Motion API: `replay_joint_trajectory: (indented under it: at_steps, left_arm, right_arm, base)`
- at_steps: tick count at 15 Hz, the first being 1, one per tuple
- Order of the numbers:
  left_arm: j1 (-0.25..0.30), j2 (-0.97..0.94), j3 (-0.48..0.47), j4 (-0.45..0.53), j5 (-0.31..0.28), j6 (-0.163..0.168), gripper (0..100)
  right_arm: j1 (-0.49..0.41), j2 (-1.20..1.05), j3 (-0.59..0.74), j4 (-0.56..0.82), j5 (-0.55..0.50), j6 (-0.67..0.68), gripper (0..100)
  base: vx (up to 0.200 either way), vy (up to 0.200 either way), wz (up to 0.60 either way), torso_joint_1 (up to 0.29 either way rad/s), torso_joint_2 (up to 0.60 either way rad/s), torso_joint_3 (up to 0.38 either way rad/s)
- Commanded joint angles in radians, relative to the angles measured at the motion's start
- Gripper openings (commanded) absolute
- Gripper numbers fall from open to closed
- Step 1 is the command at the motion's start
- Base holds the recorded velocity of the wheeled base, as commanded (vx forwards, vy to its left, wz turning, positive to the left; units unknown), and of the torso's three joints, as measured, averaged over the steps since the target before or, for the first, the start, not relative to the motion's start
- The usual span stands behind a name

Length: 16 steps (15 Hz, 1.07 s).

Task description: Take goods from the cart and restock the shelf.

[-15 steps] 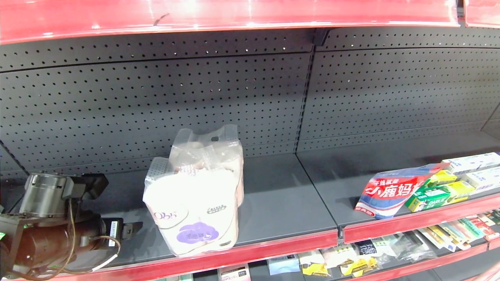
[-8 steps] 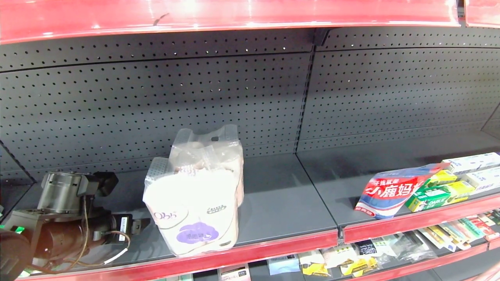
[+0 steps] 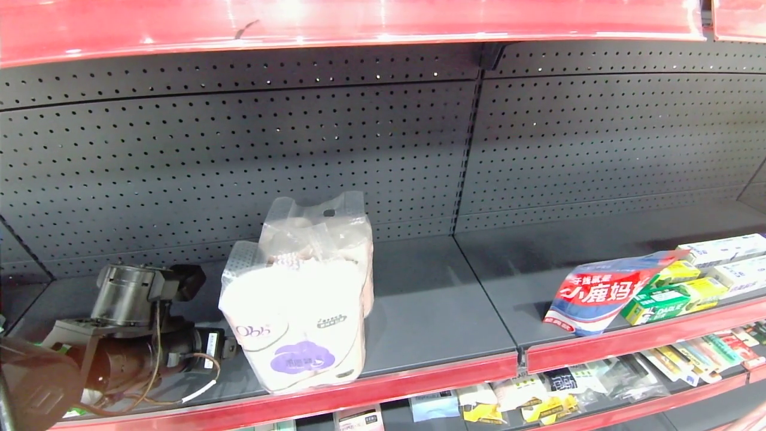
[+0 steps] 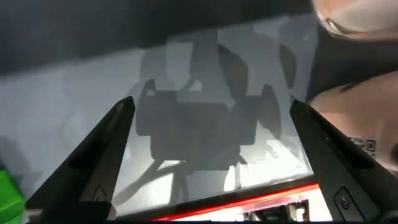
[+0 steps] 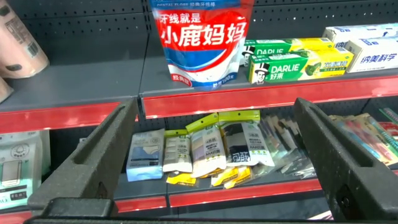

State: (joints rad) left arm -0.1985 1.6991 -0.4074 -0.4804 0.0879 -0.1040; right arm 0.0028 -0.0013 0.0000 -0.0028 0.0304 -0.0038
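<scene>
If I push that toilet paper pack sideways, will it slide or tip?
The toilet paper pack looks soft and light for its bulk, so it will probably dent before sliding. Its loose plastic wrap may bunch under the left gripper. Standing at the front edge of the shelf, it might topple off.

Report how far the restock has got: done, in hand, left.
Done: two toilet paper packs stand on the shelf, one near its front edge. In hand: nothing. The left gripper is open and empty close beside the packs, and the right gripper is open and empty, facing the hanging packets. Left: the bare stretch between the packs and the red-and-blue pouch likely needs more goods.
</scene>
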Motion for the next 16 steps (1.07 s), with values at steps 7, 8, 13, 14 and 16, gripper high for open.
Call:
replay_joint_trajectory:
  at_steps: [7, 8, 13, 14, 16]
  left_arm:
    - [-0.036, 0.031, -0.027, -0.006, 0.001, 0.0, 100]
    - [-0.041, 0.031, -0.028, -0.006, 0.001, 0.0, 100]
    - [-0.056, 0.03, -0.027, -0.006, 0.001, 0.0, 100]
    - [-0.058, 0.03, -0.027, -0.006, 0.001, 0.0, 100]
    - [-0.058, 0.03, -0.027, -0.006, 0.001, 0.001, 100]
  right_arm:
    - [0.0, 0.001, 0.0, 0.0, 0.0, -0.001, 100]
    - [0.0, 0.001, 0.0, 0.001, 0.0, -0.001, 100]
    - [0.0, 0.001, 0.0, 0.0, 0.0, -0.001, 100]
    - [0.0, 0.001, 0.0, 0.0, 0.0, -0.001, 100]
    - [0.0, 0.001, 0.0, 0.0, 0.0, -0.001, 100]
  base:
    - [0.0, 0.0, 0.0, 0.0, 0.0, 0.0]
    - [0.0, 0.0, 0.0, 0.0, 0.0, 0.0]
    - [0.0, 0.0, 0.0, 0.0, 0.0, 0.0]
    - [0.0, 0.0, 0.0, 0.0, 0.0, 0.0]
    - [0.0, 0.0, 0.0, 0.0, 0.0, 0.0]
